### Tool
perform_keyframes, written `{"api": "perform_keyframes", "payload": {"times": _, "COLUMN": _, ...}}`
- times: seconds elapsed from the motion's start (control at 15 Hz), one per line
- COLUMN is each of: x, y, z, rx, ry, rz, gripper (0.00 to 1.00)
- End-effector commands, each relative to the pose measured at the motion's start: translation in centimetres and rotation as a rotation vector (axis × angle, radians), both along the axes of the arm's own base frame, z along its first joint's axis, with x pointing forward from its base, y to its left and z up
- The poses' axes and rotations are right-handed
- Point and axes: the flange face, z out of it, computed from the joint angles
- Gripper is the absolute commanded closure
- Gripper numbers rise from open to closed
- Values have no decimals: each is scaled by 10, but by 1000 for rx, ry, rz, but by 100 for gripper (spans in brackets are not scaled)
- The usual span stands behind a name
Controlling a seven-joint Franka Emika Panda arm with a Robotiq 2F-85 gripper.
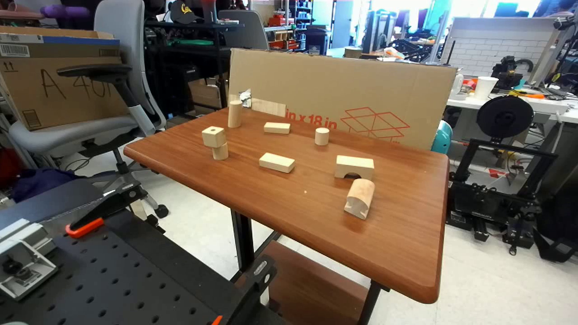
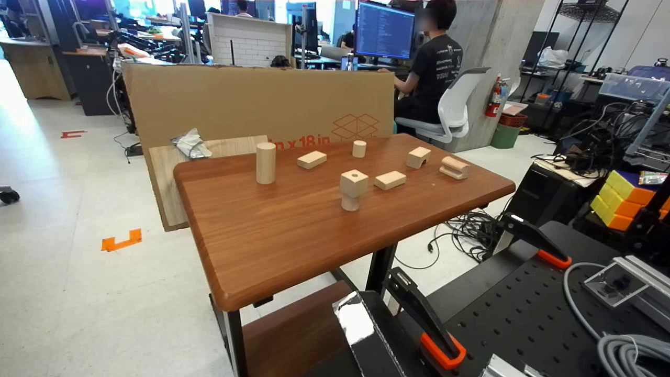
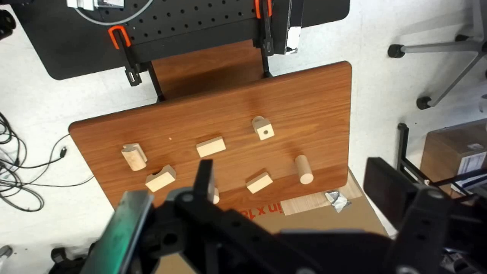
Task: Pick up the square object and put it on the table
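While my gripper has its two fingers wide apart, I look down on the table. Going left to right in the wrist view, the round-topped block comes first, with the arch just beside it. Next are a flat block and the little peg, which is partly behind one finger. After them comes another flat block. Then I see the cube, with a hole in its top. It sits on a short peg, and in both exterior views it sticks out past that peg. Seen from the wrist, the cube shows between my fingers side to side, but farther up than their tips, and well apart from them. Last is the tall peg, standing upright near the table's edge.
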Motion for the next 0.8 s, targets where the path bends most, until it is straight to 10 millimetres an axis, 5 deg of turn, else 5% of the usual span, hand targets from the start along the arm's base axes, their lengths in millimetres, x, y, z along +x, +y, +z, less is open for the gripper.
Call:
{"api": "perform_keyframes", "payload": {"times": 0.0, "x": 0, "y": 0, "z": 1, "rx": 0, "ry": 1, "rz": 0, "gripper": 0}}
{"api": "perform_keyframes", "payload": {"times": 0.4, "x": 0, "y": 0, "z": 1, "rx": 0, "ry": 1, "rz": 0, "gripper": 0}}
{"api": "perform_keyframes", "payload": {"times": 0.73, "x": 48, "y": 28, "z": -37, "rx": -65, "ry": 55, "rz": 73, "gripper": 0}}
